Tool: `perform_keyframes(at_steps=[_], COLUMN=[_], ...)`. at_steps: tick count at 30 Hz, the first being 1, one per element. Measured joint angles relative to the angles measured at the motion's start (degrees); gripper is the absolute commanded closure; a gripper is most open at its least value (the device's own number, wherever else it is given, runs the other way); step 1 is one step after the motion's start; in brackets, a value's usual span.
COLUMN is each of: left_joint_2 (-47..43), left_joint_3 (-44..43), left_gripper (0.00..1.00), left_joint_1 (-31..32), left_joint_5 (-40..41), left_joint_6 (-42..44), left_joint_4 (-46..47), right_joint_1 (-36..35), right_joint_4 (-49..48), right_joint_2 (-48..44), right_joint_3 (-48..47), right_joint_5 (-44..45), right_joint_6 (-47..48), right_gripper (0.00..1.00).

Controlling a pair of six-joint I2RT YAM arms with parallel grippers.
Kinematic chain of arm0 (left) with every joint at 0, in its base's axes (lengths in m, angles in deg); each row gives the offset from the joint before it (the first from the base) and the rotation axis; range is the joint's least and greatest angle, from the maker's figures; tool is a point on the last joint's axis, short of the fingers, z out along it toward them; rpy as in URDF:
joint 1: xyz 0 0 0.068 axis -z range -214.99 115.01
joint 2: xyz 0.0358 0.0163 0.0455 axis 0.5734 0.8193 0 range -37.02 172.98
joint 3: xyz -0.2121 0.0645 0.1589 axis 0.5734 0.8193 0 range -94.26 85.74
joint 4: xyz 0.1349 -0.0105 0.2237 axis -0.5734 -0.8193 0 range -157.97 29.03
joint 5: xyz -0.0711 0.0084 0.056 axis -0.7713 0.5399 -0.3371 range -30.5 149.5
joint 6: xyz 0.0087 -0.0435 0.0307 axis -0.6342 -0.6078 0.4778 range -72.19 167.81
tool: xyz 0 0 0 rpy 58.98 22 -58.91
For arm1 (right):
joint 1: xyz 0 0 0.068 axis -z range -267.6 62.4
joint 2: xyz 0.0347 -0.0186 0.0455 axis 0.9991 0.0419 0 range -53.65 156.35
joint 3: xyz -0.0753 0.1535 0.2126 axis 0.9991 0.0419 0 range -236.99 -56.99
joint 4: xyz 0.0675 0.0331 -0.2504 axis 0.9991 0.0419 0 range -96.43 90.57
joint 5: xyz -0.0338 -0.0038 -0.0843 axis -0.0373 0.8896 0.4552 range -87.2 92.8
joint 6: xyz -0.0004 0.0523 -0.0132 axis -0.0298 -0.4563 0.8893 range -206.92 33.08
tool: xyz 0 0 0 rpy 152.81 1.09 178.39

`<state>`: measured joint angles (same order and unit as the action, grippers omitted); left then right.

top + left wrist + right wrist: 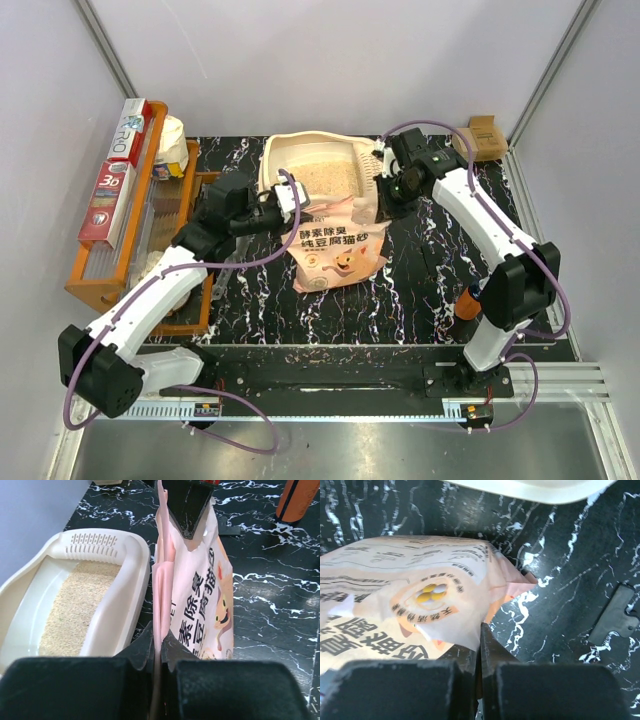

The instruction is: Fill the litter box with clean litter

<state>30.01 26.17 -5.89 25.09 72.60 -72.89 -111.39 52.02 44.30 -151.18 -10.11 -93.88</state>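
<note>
Robotics lab test cell: white panel walls (330, 60) and aluminium posts (112, 50) enclose the black marbled tabletop (420, 300); arm mounting rail (330, 380) along its near edge.

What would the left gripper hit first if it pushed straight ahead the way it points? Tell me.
The litter bag it pinches: its pink edge runs straight ahead from the left gripper. Beyond that, probably the right gripper clamped on the far end, though depth is unclear.
</note>
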Motion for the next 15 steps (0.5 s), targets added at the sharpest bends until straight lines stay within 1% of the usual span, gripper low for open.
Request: perform_keyframes(at_steps=[4,11,12,13,14,15], left_joint_2=[0.55,1.42,1.70,2.05,2.54,2.86], left_joint_3=[-2.64,-5.16,-5.16,-5.16,-5.11,-4.90], left_gripper=[1.00,1.00,1.00,1.00,0.98,0.92], left_joint_1=[-1.03,-2.38,-2.45,-2.45,-2.45,-2.45], left_joint_5=[0.33,0.92,1.05,1.20,1.42,1.66], left_joint_6=[2.89,6.51,6.73,6.88,6.91,6.88], left_joint_4=[-2.03,-2.60,-2.60,-2.60,-2.60,-2.54], right_joint_1=[0.09,-1.01,-1.09,-1.11,-1.11,-1.11], right_joint_4=[1.20,-0.39,-0.79,-1.25,-1.73,-2.03], right_joint_2=[1.57,1.92,2.21,2.49,2.82,3.13], right_joint_3=[-4.87,-6.10,-5.97,-5.70,-5.38,-5.05], right_joint_5=[-2.86,-1.66,-1.18,-0.83,-0.37,-0.17], right_joint_6=[-0.17,-1.01,-1.20,-1.36,-1.64,-2.01], right_gripper=[1.00,1.00,0.98,0.92,0.85,0.78])
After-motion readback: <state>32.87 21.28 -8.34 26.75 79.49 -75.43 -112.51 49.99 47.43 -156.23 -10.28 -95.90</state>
